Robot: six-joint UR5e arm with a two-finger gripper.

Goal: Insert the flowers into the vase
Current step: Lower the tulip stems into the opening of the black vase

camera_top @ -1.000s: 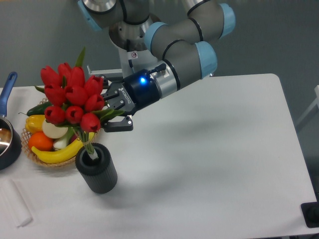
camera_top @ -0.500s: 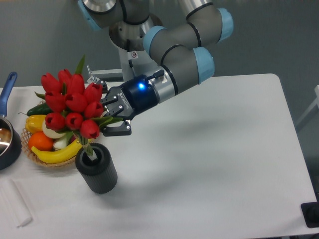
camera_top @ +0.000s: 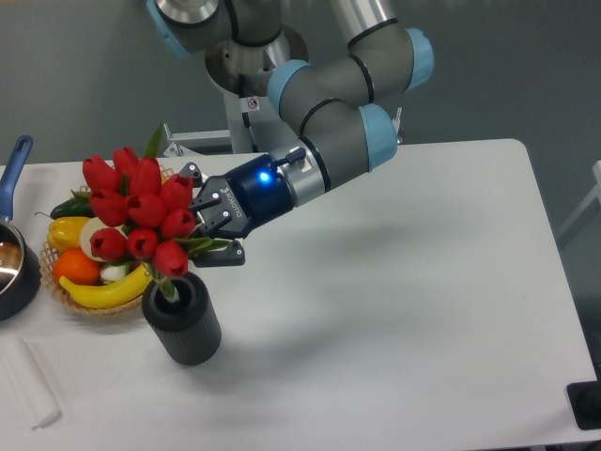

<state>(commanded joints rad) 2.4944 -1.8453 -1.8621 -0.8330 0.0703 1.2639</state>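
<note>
Lower now than a second ago, the tulip bunch (camera_top: 139, 214) has sunk toward the black ribbed vase (camera_top: 182, 318) at the lower left of the frame, and the arm's wrist has dropped with it. Earlier a clear length of green stem showed above the vase mouth; now the lowest red bud sits just above the rim and only a stub of stem is visible entering the opening. I judge the insertion to be well under way, with the stems already inside and only the last bit of lowering and the release left to do.

Only the one fixed camera looks on. The gripper (camera_top: 212, 230) reaches in from the right, its dark fingers (camera_top: 222, 252) pressed in on the bunch just under the blooms, among the leaves, so it is pinching the flowers rather than spread. The bunch leans slightly left, its heads overlapping the wicker fruit basket (camera_top: 71, 293) behind. A dark pan with a blue handle (camera_top: 13, 162) sits at the left edge.
</note>
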